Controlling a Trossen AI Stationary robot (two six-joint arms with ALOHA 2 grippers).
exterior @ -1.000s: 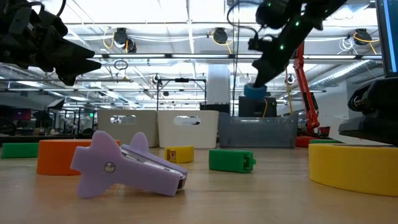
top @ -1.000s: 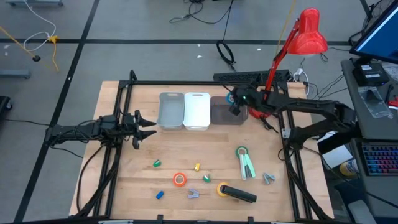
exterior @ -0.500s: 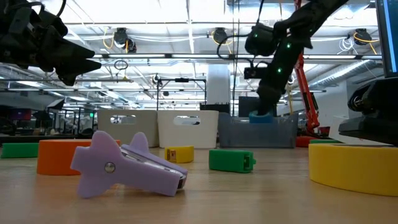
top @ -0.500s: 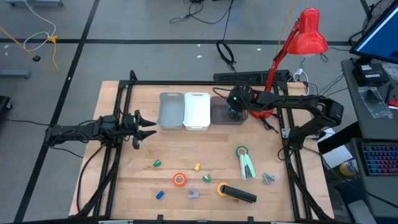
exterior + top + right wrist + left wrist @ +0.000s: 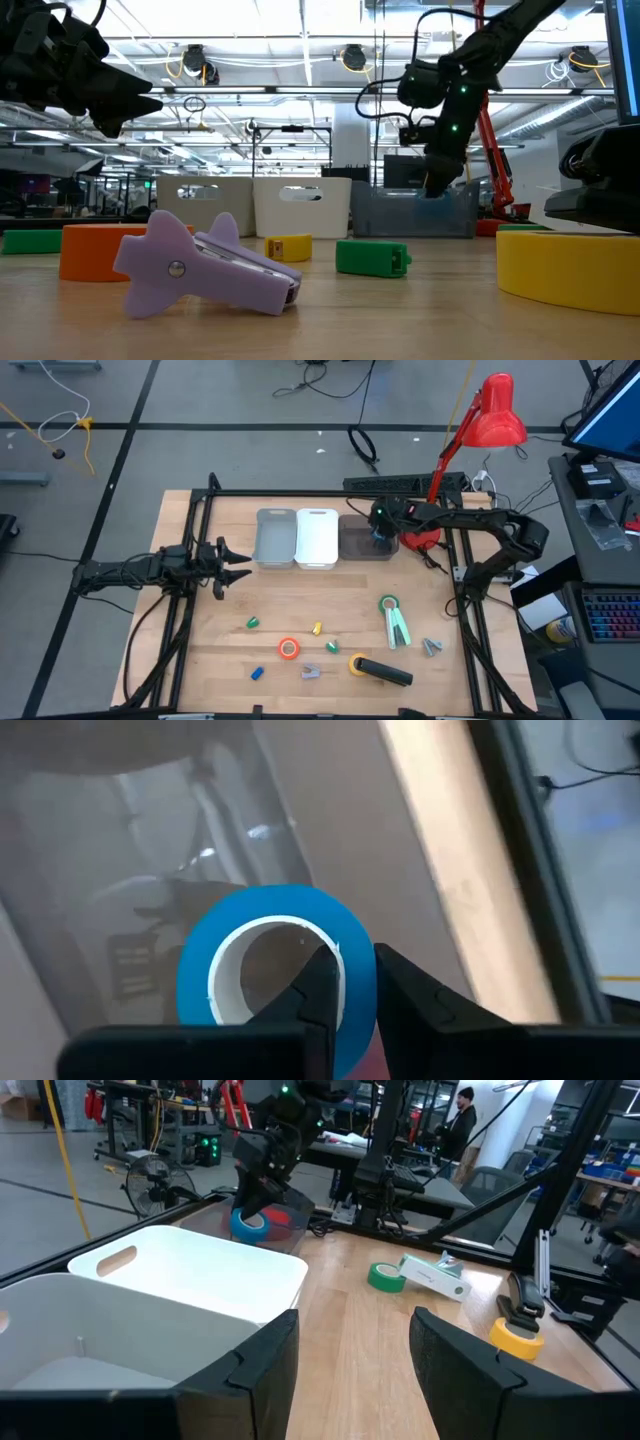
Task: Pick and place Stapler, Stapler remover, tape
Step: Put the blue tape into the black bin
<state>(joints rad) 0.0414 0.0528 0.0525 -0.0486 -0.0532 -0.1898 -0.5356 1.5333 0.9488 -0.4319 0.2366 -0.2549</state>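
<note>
Along the far side of the wooden desk [image 5: 220, 660]: a grey bin [image 5: 275, 538], a white bin [image 5: 317, 537] touching it, and a clear bin [image 5: 356, 540] just beside that. Scattered on the near half: small solid blocks, green [image 5: 253, 623], yellow [image 5: 317, 628] and blue [image 5: 257, 672] (another green one sits beside the yellow). Beyond the far right corner: a red lamp [image 5: 497, 412], a keyboard [image 5: 607, 616] and a person [image 5: 463, 1120] in the room.

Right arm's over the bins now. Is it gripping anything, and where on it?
Yes: the right gripper pinches the blue tape roll by its ring wall, one finger inside, one outside, in the clear bin.
</note>
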